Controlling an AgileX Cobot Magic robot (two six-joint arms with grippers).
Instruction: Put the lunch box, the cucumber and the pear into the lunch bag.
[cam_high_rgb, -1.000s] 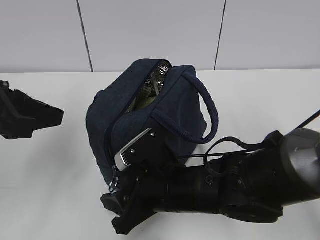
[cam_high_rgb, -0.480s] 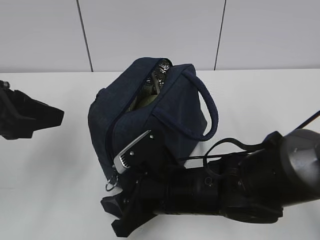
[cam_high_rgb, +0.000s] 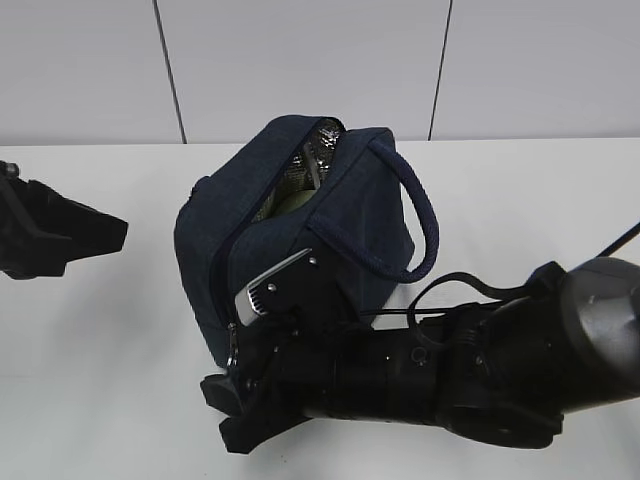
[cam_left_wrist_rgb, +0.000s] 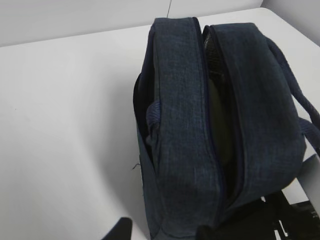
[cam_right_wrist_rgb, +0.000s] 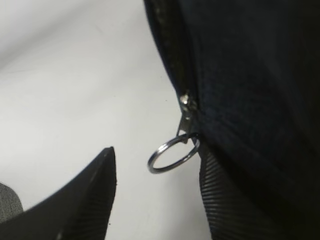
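The dark navy lunch bag (cam_high_rgb: 300, 235) stands mid-table with its rope handle (cam_high_rgb: 425, 225) on the right. Its top zip is partly open, showing silvery lining (cam_high_rgb: 322, 140) and a pale greenish surface (cam_high_rgb: 290, 203) inside. From above, the left wrist view shows the bag (cam_left_wrist_rgb: 185, 125) and a dark olive surface (cam_left_wrist_rgb: 220, 120) in the slit. I cannot tell what that surface is, and no lunch box, cucumber or pear is identifiable. My right gripper (cam_right_wrist_rgb: 157, 195) is open at the bag's near end, its fingers either side of the metal ring pull (cam_right_wrist_rgb: 172, 152). My left gripper (cam_left_wrist_rgb: 162, 235) is open, short of the bag.
The white table (cam_high_rgb: 100, 340) extends left and right of the bag. My left arm (cam_high_rgb: 60, 235) rests at the left edge. My bulky right arm (cam_high_rgb: 480, 380) fills the front right. A pale panelled wall (cam_high_rgb: 300, 60) stands behind.
My right gripper has moved a little toward the bag's near end, and the ring pull is between its open fingers. The left arm has not moved.
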